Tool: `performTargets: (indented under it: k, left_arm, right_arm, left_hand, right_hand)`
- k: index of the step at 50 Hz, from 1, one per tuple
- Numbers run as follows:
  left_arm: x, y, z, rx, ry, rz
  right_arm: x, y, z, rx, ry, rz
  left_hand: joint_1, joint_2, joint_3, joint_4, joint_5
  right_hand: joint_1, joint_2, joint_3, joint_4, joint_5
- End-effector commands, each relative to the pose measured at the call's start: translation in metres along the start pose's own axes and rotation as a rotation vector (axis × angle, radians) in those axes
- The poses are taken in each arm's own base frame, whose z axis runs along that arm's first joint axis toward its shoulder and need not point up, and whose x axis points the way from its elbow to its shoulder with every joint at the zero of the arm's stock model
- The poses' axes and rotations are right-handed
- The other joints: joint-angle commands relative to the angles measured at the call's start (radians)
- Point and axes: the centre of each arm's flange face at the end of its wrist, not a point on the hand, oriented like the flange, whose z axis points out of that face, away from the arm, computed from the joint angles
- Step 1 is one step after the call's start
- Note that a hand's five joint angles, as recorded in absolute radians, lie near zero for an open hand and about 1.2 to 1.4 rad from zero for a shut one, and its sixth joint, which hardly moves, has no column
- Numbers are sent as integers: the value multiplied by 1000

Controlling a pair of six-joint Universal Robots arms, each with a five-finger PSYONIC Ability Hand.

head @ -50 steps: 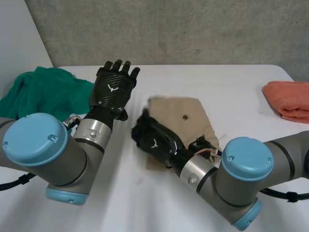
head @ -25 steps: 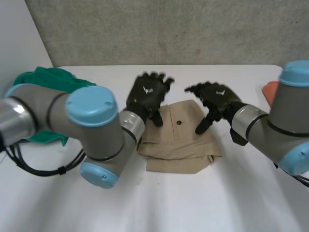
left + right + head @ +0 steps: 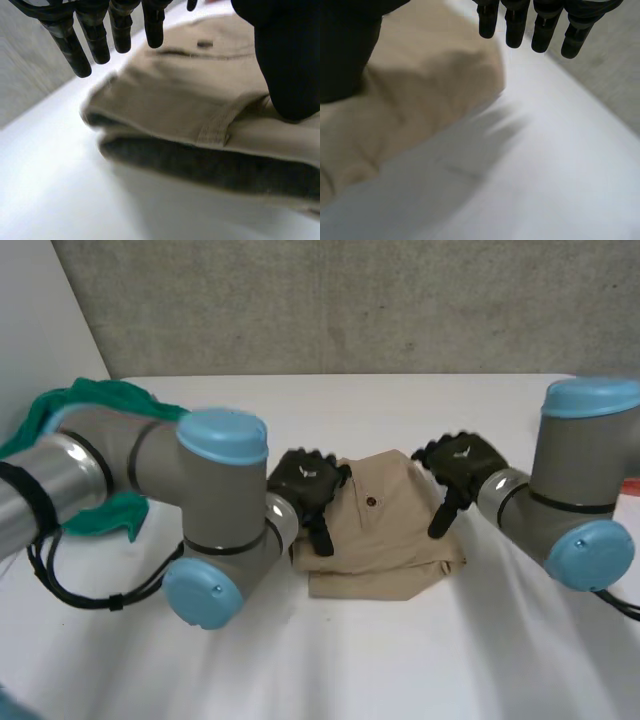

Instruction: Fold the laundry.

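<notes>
Folded beige garment (image 3: 385, 540) sits between the left hand (image 3: 303, 483) and right hand (image 3: 460, 462), both spread loose, touching its side edges. Uneven squeeze could bunch the fold, I reckon.

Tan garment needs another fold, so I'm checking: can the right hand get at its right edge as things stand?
Probably yes. The right hand is at the tan garment on its right edge, thumb on the cloth, fingers straight; nothing lies between.
</notes>
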Motion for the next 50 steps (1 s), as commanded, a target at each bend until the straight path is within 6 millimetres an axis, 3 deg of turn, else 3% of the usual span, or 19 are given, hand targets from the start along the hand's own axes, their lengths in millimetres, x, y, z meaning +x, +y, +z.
performTargets:
  k: [1,7,14,17,22,32,50]
  left_arm:
    - [-16,-57,-34,173,-40,-9]
    - [-18,-78,-59,273,-16,-48]
    - [-9,-75,-69,298,94,-86]
    - [-9,-74,-68,292,101,-90]
    - [-9,-71,-66,284,100,-91]
    - [-9,-68,-64,278,101,-92]
    - [-8,-64,-65,266,101,-93]
  right_arm:
    - [4,-24,-35,158,66,6]
    - [-18,-16,-66,253,64,-29]
    - [-63,35,-79,269,-53,-84]
    - [-70,45,-78,262,-77,-99]
    - [-76,68,-61,229,-87,-160]
    - [-75,72,-36,261,-54,-233]
    - [-69,53,-3,338,-26,-230]
  left_hand:
    - [-16,-27,-33,-23,-44]
    - [-17,-28,-34,-24,-45]
    - [-7,-18,-24,-14,-35]
    - [-7,-18,-24,-14,-35]
    - [-7,-18,-24,-14,-35]
    - [-10,-21,-27,-17,-38]
    - [-4,-15,-21,-11,-32]
  right_hand:
    - [-41,-30,-32,-33,-43]
    - [-41,-30,-32,-33,-43]
    - [-41,-30,-32,-33,-43]
    - [-41,-30,-32,-33,-43]
    - [-41,-30,-32,-33,-43]
    - [-41,-30,-32,-33,-43]
    - [45,57,55,53,43]
